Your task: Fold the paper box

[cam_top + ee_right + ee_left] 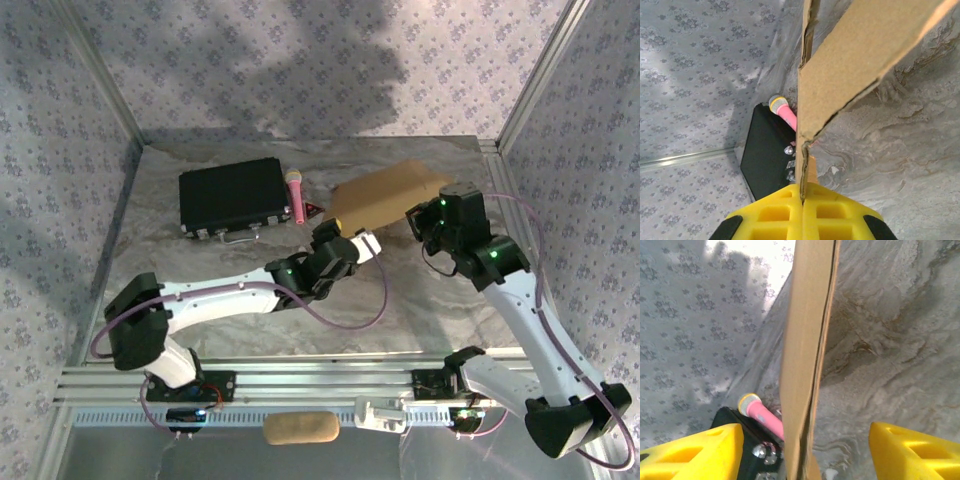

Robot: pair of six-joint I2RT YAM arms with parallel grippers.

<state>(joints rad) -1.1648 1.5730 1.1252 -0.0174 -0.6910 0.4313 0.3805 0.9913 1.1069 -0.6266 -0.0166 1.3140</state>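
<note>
a black rectangular case (230, 197) lay on the grey marbled desk (440, 300), a pink microphone (297, 192) just beside it. right of them, the thin tan-brown cardboard paper box (385, 195) ran between the spread left fingers (695, 452), touching neither, while the right fingers (775, 215) pinched its edge.

My left arm (230, 295) stretches forward, left fingers (695, 452) spread apart; my right arm (525, 310) bends inward, right fingers (775, 210) clamped on the paper box (840, 65).
</note>
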